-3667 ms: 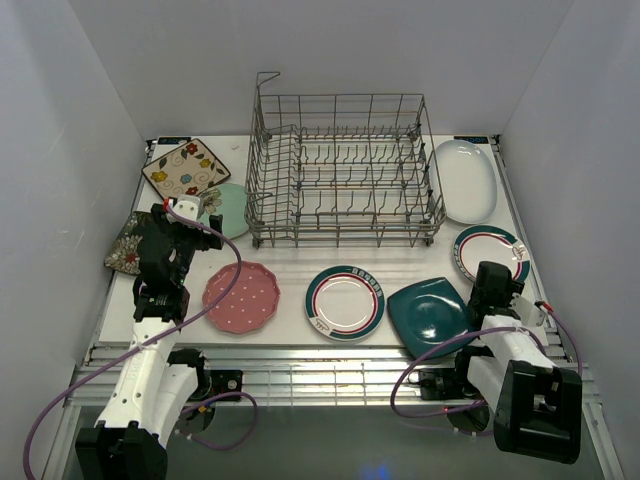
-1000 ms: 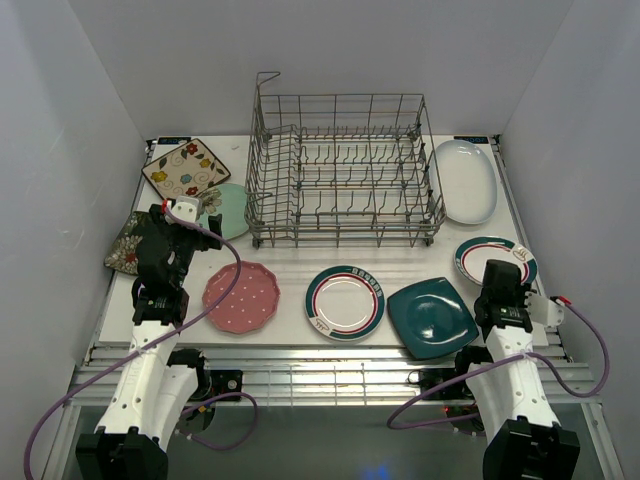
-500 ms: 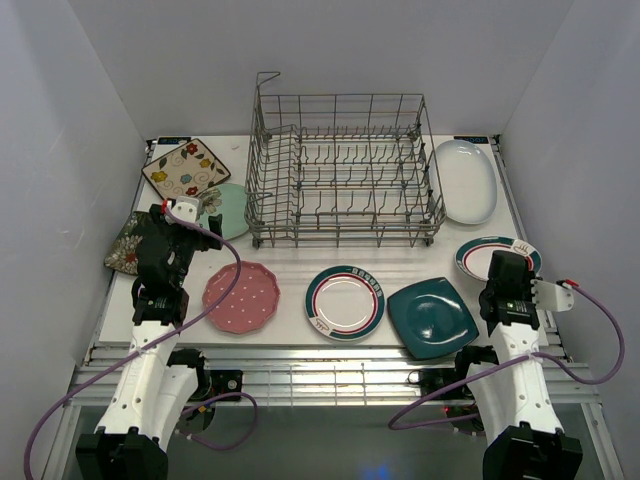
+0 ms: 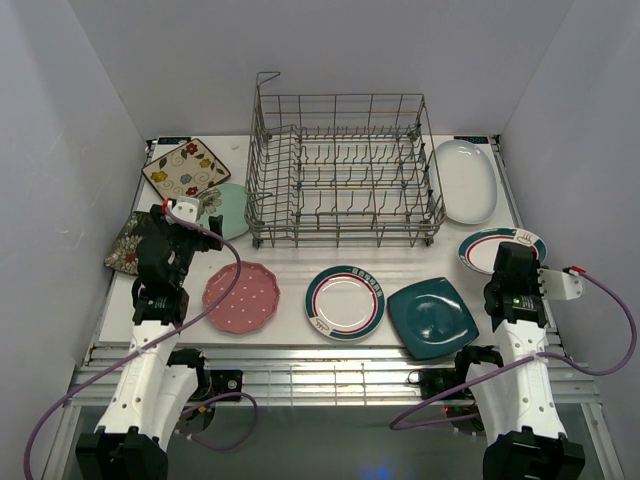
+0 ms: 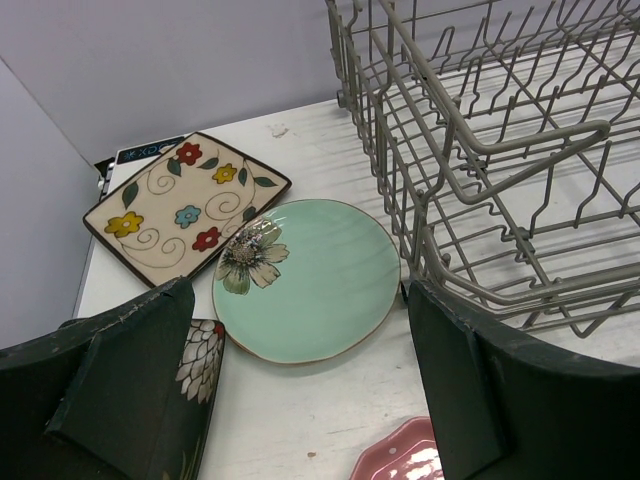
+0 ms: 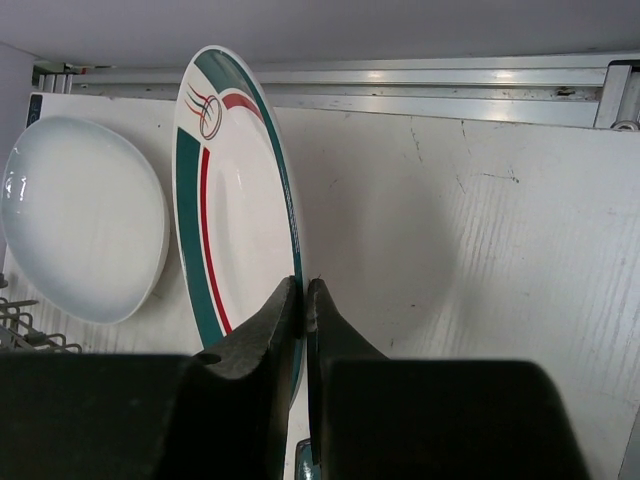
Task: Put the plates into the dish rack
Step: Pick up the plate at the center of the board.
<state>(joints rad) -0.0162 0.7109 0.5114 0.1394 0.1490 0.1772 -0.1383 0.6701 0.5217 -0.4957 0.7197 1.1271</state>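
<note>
My right gripper (image 6: 303, 290) (image 4: 510, 258) is shut on the near rim of a teal-and-red-rimmed round plate (image 6: 225, 190) (image 4: 480, 250), which is tilted up off the table at the right. The grey wire dish rack (image 4: 345, 170) (image 5: 480, 150) stands at the back middle with no plates in it. My left gripper (image 5: 300, 295) (image 4: 200, 228) hangs open above the mint round plate (image 5: 310, 280) (image 4: 230, 208), holding nothing. A second teal-and-red-rimmed plate (image 4: 345, 302), a dark teal square plate (image 4: 432, 318) and a pink dotted plate (image 4: 241, 297) lie flat in front of the rack.
A white oval plate (image 4: 466, 180) (image 6: 85, 230) lies right of the rack. A cream floral square plate (image 4: 186, 168) (image 5: 185, 200) and a dark floral square plate (image 4: 124, 245) (image 5: 200, 360) lie at the left. White walls close in both sides.
My right gripper has moved away from me and to the right with the round plate, tipping it up. The left arm has not moved.
</note>
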